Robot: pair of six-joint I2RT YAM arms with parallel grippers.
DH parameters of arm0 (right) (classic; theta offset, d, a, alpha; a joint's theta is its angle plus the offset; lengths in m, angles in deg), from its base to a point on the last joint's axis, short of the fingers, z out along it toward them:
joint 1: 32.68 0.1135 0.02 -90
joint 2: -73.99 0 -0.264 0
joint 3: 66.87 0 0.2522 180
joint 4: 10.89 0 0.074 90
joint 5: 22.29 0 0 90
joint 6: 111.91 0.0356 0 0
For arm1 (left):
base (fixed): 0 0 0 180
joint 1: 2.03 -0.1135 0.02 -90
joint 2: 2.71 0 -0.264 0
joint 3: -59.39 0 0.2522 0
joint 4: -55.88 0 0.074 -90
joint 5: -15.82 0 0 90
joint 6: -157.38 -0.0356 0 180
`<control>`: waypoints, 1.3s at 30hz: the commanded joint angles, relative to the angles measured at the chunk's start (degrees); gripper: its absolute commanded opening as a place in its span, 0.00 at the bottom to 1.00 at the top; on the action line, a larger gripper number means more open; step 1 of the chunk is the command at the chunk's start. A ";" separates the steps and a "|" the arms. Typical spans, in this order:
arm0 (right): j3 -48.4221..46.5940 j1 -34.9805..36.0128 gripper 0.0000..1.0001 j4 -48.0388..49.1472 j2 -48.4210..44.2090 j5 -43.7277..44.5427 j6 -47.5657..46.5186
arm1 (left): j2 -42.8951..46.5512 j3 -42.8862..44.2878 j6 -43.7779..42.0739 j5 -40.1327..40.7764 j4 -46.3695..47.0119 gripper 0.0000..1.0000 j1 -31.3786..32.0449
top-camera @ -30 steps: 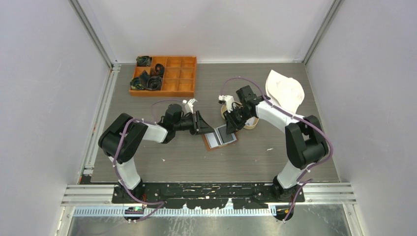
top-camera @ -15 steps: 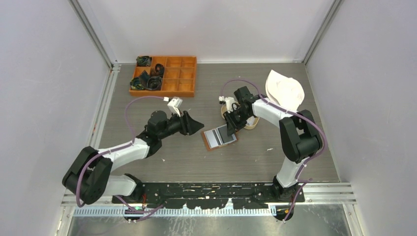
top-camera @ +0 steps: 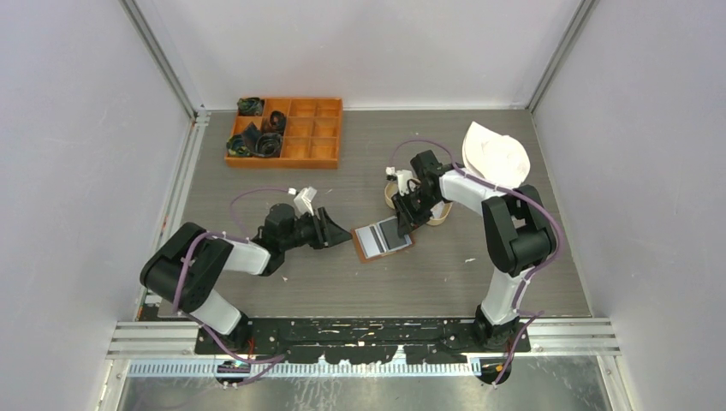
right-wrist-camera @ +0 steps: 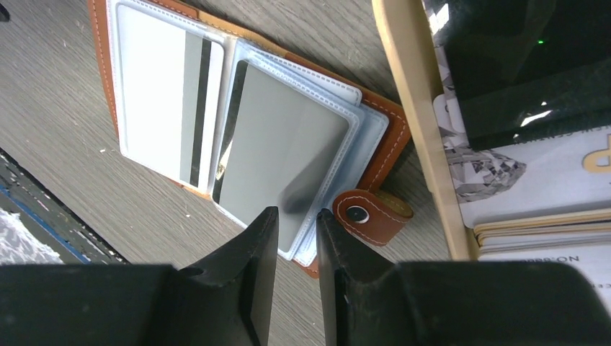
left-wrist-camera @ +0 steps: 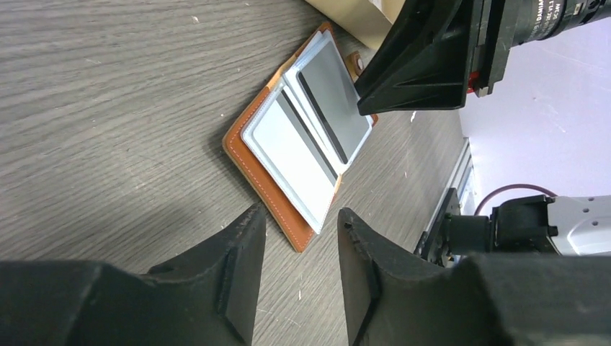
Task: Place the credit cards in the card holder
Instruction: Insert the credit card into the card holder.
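Far left, at the back of the table, sat the orange box, well apart from the work (and no part of it). Next came the left gripper, low over the wood w/ its jaws partway apart and nothing btwn them. It pointed rightward at the card holder, which lay just beyond its tips, spread open and flat, roughly mid-table btwn the two arms.

Two of the credit cards sat in its clear sleeves: a white-grey card on the left leaf, a grey card on the right. The opened holder's long axis ran approx. left-right, i.e. along the line joining the two grippers.

The right gripper hung over the right leaf, near the strap w/ its stud, jaws only narrowly parted and empty. Just beside it, further right, stood the tray holding more cards, a black card over some pale cards. Whether its rim touched the holder's corner couldn't be told. Far right lay a white cloth.

The next card prob. had to come from the tray, which lay on the right gripper's own side. The right arm was thus much the nearer. The left gripper had the whole holder btwn it and the tray, so it looked better placed to steady the leather.
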 commanded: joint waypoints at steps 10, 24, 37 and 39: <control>-2.54 -2.83 0.28 -0.65 0.39 -12.05 2.55 | -6.68 1.24 4.35 0.01 7.54 0.32 3.82; -1.95 -5.16 0.24 0.94 1.50 -23.52 5.95 | -6.57 2.51 3.86 0.48 5.61 0.30 5.07; -1.11 -5.15 0.33 3.97 4.62 -30.86 10.01 | -2.02 2.76 2.84 2.48 2.08 0.32 5.16; -1.02 -5.14 0.34 4.50 4.47 -31.50 10.23 | -1.70 2.96 2.72 2.57 1.52 0.32 5.19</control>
